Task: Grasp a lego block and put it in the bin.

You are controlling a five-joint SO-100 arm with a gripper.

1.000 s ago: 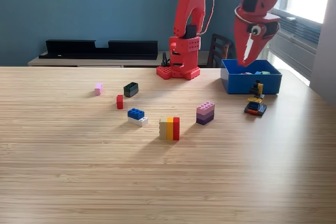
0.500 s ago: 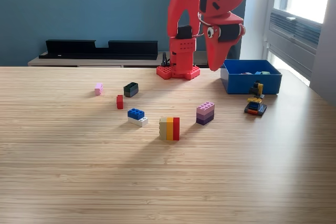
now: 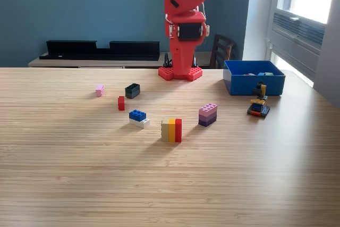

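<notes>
The blue bin (image 3: 254,84) stands at the exterior view's right, with a few blocks (image 3: 258,73) showing over its rim. Lego blocks lie spread over the wooden table: a pink one (image 3: 99,90), a dark one (image 3: 132,90), a small red one (image 3: 121,103), a blue-on-white pair (image 3: 138,118), a tan, orange and red stack (image 3: 171,130) and a purple stack (image 3: 207,114). My red gripper (image 3: 183,66) hangs pointing down in front of the arm's base (image 3: 180,72), left of the bin. Its fingers taper to one tip and hold nothing.
A small mixed-colour lego build (image 3: 258,104) sits on the table just in front of the bin. A dark chair (image 3: 221,50) and a low black shelf unit (image 3: 101,49) stand behind the table. A window is at the far right.
The arm has swung from above the bin toward the exterior view's left, and now hangs in front of its own base. No block on the table has moved.
</notes>
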